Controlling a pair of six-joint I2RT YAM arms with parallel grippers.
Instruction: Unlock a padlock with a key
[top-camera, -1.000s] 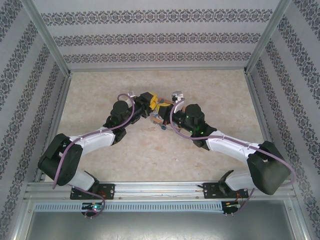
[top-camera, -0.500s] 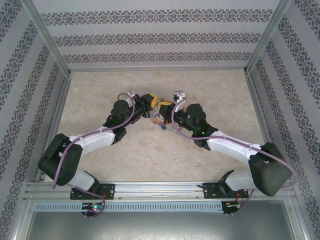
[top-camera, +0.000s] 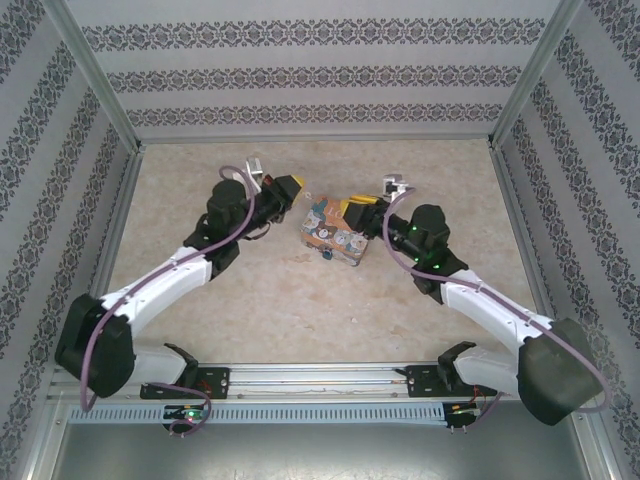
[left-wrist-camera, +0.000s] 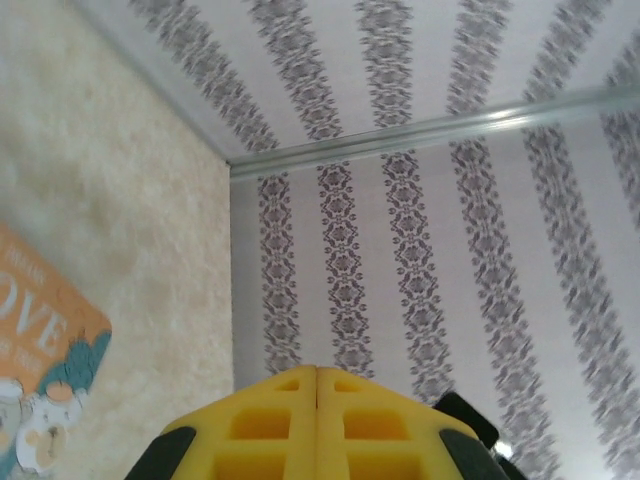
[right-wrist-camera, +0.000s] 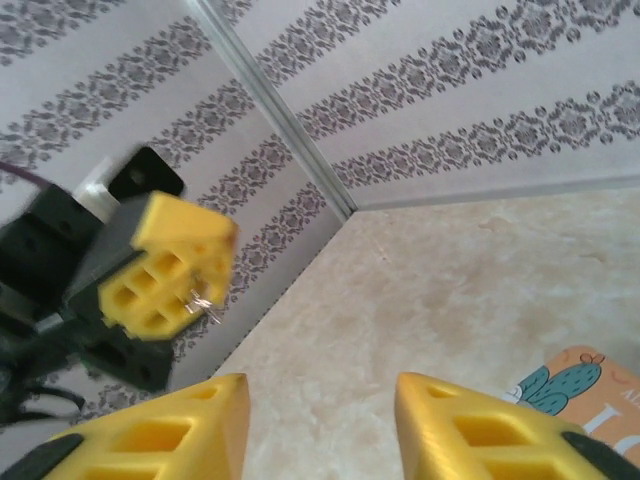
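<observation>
Two yellow-padded arms stand apart over the beige marbled bench (top-camera: 250, 290), with the orange cartoon "LOVE" tin box (top-camera: 335, 232) between them. The left end effector (top-camera: 283, 190) hangs at about ten o'clock from that tin box, its pads pressed flat together. In the right wrist view a tiny thin dull-metal sliver (right-wrist-camera: 206, 300) juts from its tip. I take this to be the key, pinched there, though it is too small to be certain. At the tin box's seven o'clock edge lies a tiny blue-teal speck, seemingly the padlock (top-camera: 326, 255). Nothing grips it, and its shackle and keyhole cannot be made out. The right end effector (top-camera: 354, 209) hovers at about two o'clock from the tin box, its pads moderately parted and empty.

The step in hand looks like passing the key in mid-air from the left end effector to the right. To do this well, the right end effector should come to the left's tip and close on the key. It should then hold the key while the left opens and lets go. The left should hold the key steady for the right to take, because a sliver this thin will slip or twist in the pads if the right meets it off-line.
</observation>
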